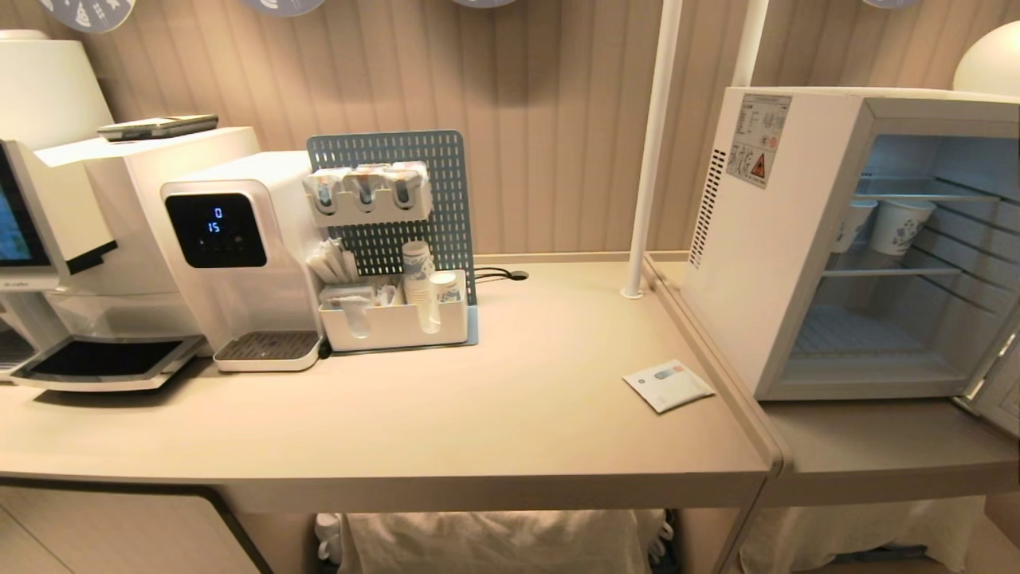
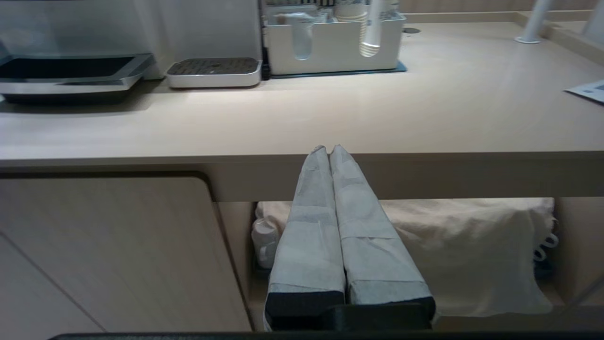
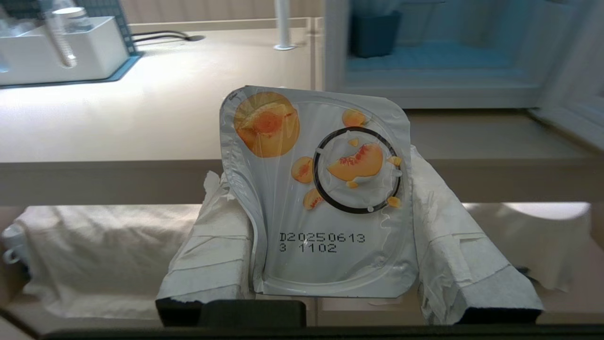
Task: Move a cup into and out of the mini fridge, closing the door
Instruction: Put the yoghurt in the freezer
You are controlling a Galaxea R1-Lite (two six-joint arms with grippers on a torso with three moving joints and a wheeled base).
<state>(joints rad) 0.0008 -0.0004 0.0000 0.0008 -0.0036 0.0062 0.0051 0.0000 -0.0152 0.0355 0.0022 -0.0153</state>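
Right gripper (image 3: 325, 198) clamps one cup (image 3: 321, 189), frame centre; left gripper (image 2: 329, 150) pinched closed; mini fridge (image 1: 797, 239) right, holding two paper cups (image 1: 899, 225).

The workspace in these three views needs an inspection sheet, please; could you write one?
Surface: beige counter, fridge on the adjoining section.
Job's things: mini fridge open, door swung aside; cup held below counter level.
Clutter: paper cups on the middle fridge shelf; flat packet; white organiser; water dispenser; coffee machine.
Grippers: left gripper shut, empty, before the counter edge; right gripper shut on the cup.
Cables: black cable behind the organiser.
Surroundings: cloth-covered items under the counter.
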